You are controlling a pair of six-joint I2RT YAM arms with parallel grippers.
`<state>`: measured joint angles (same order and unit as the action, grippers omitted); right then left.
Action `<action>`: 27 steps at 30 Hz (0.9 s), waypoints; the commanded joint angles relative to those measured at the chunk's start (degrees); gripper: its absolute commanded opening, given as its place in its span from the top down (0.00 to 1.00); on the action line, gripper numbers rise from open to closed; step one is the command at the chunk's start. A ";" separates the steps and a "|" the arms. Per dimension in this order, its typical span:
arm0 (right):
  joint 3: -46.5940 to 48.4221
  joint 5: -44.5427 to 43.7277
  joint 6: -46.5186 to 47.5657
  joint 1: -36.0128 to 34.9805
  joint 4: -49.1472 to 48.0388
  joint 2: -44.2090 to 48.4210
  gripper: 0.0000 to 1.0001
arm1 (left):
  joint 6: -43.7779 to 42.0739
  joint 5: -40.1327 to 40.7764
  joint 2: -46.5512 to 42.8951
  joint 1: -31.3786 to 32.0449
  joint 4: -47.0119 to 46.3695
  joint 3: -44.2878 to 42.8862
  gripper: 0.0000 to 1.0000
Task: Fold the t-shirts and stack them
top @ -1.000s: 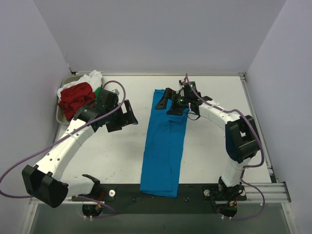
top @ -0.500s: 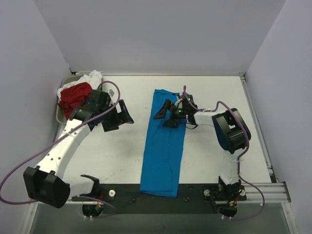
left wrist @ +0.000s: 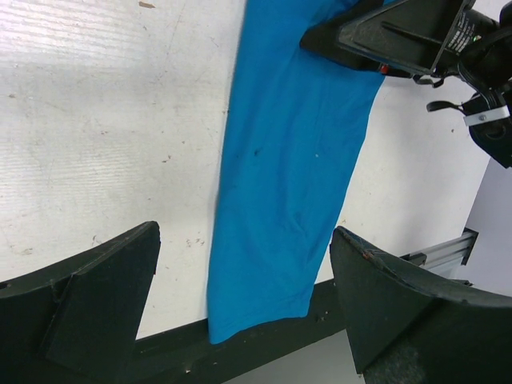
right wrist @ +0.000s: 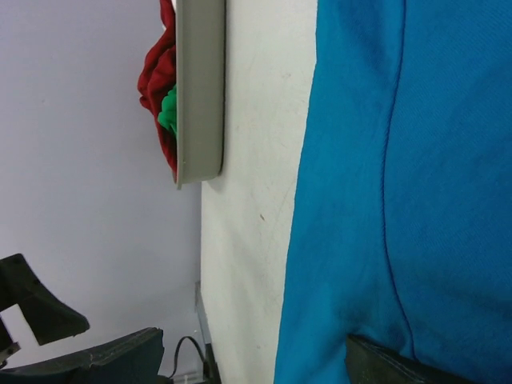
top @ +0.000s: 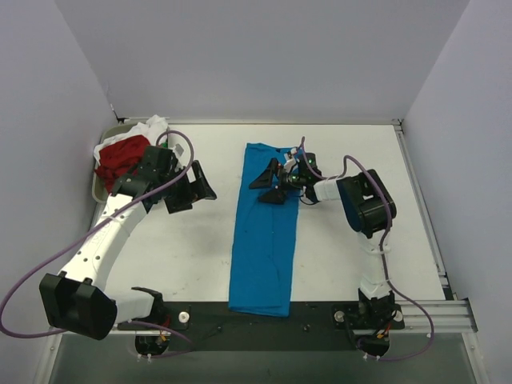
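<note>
The bright blue t-shirt [top: 262,240] lies as a long narrow strip down the table's middle, its near end over the black front rail. My right gripper [top: 270,183] is open and low over the strip's far part, one finger resting on the cloth [right wrist: 400,200]. My left gripper [top: 197,186] is open and empty over bare table left of the shirt. In the left wrist view the strip [left wrist: 288,168] runs between my fingers [left wrist: 96,296]. Red [top: 122,156], white [top: 150,126] and green [right wrist: 168,112] shirts are heaped in the tray.
The grey tray [top: 98,190] stands at the far left corner against the wall; its rim shows in the right wrist view [right wrist: 200,88]. Walls close in the table on three sides. The black rail [top: 320,312] runs along the front edge.
My right gripper has moved left and lower onto the blue strip, its arm folding in, and the strip has shifted slightly left. My left gripper has drawn back a little toward the tray.
</note>
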<state>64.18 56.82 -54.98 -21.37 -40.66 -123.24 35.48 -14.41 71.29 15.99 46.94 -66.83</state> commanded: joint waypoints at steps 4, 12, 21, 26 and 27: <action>9.19 3.56 1.89 0.89 3.30 -9.64 0.00 | -2.35 -1.75 0.96 -3.06 -0.80 -2.08 0.03; 22.12 4.44 4.80 1.41 13.77 -13.68 0.00 | -3.14 -3.07 3.15 -4.56 -1.67 -3.13 0.03; 36.34 5.93 1.90 2.20 16.49 -20.36 0.00 | -4.02 -3.78 6.50 -4.47 -5.01 -0.41 0.03; 38.82 6.82 4.26 2.73 18.95 -19.32 0.00 | -5.95 -3.60 6.85 -4.47 -5.45 0.38 0.02; 38.91 6.82 4.62 2.82 19.48 -17.93 0.00 | -6.13 -3.34 6.85 -4.47 -5.37 0.38 0.02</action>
<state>101.41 63.51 -53.76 -19.42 -24.32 -143.20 31.81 -17.15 78.22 11.84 44.29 -66.52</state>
